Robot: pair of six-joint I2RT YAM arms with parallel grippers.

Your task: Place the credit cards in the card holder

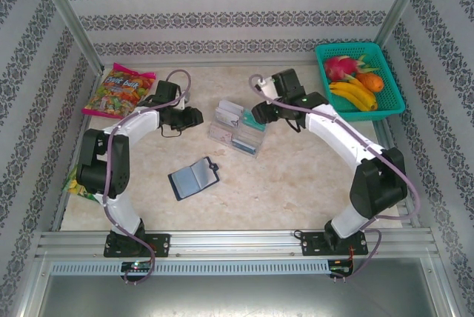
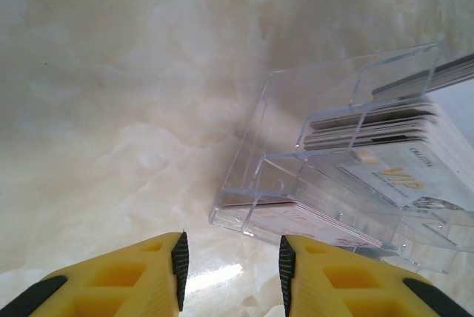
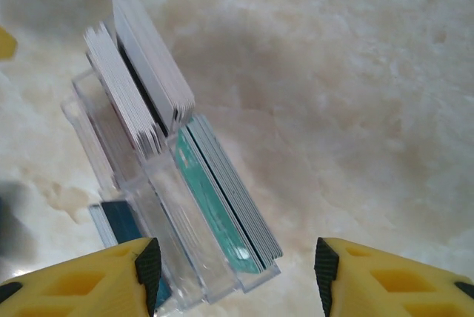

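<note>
The card holder (image 1: 194, 178) lies open on the marble table, dark navy with a grey slotted inside, near the middle front. Behind it a clear acrylic tray (image 1: 254, 148) holds the credit cards (image 1: 235, 126) in stacks. My left gripper (image 1: 197, 117) is open just left of the tray, nothing between its fingers; its wrist view puts the tray wall (image 2: 252, 132) and a yellow-printed card (image 2: 400, 178) ahead of the gripper (image 2: 233, 269). My right gripper (image 1: 258, 114) hovers open at the tray's right end, above the teal and grey cards (image 3: 222, 198), gripper (image 3: 237, 265). White-grey stacks (image 3: 141, 87) stand upright behind.
A colourful candy bag (image 1: 118, 93) lies at the back left. A teal basket (image 1: 348, 47) of fruit sits at the back right. Another snack packet (image 1: 74, 184) pokes out by the left arm. Patterned walls and metal posts close in the table.
</note>
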